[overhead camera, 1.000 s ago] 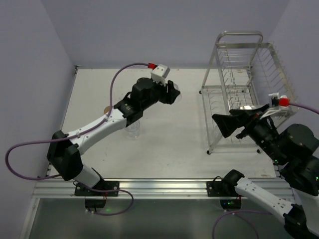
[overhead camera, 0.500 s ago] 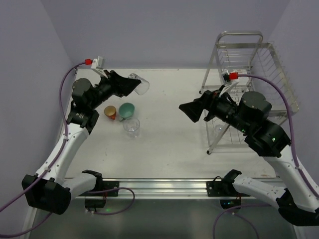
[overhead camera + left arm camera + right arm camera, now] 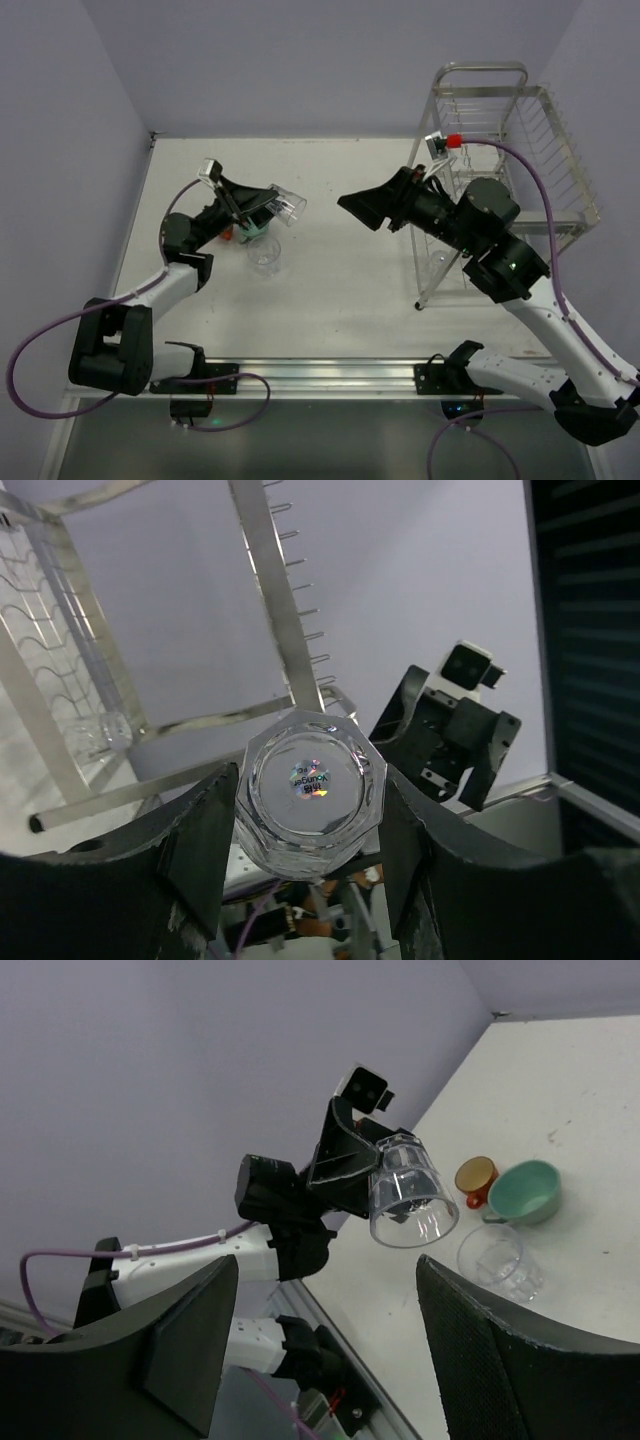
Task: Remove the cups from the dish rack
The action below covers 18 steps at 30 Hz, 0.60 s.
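Nearest the arm bases, the standing tumbler [image 3: 264, 255], clear and upright, rests on the white counter [image 3: 340, 290] left of the centre of the overhead frame, with no fingers touching it. Just behind it sit the mint-green mug [image 3: 530, 1192] and, just beside it on its left, the smaller orange-red mug [image 3: 478, 1175]. From overhead both are mostly hidden beneath the left arm. Above these mugs the left fingers [image 3: 195, 840] are clamped on the held tumbler [image 3: 285, 205], one finger on either side of its wall. They keep it off the counter and tipped well off upright. Its base, with a small sticker in the middle, faces the wrist camera, and its mouth points toward the right of the overhead frame. Right of centre, the right fingers [image 3: 185, 1345] are spread wide with nothing between them, raised above the counter. They point left at the held tumbler, well apart from it. At the far right stands the dish rack [image 3: 500, 120], and a clear glass [image 3: 105, 735] lies low inside its wire frame, too faint to make out further.
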Tool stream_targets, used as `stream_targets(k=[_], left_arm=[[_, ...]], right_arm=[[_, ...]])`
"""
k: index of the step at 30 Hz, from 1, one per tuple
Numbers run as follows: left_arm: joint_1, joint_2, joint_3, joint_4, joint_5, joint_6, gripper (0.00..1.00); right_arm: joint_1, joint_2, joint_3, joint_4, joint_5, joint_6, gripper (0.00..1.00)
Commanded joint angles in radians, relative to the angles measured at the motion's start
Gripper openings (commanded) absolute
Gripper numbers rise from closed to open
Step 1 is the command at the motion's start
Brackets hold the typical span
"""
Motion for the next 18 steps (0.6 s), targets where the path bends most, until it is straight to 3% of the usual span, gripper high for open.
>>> stream_targets(k=[1, 7, 18], left_arm=[[-0.022, 0.009, -0.033, 0.544, -0.059, -0.218, 0.0], [-0.052, -0.009, -0.082, 0.55, -0.128, -0.239, 0.0], [-0.059, -0.056, -0.159, 0.539, -0.185, -0.272, 0.0]], right_arm=[[0.028, 0.056, -0.022, 0.137, -0.01, 0.109, 0.73], [0.16, 0.164, 0.029, 0.13, 0.128, 0.059, 0.68], [0.215, 0.262, 0.02, 0.183, 0.205, 0.02, 0.64]])
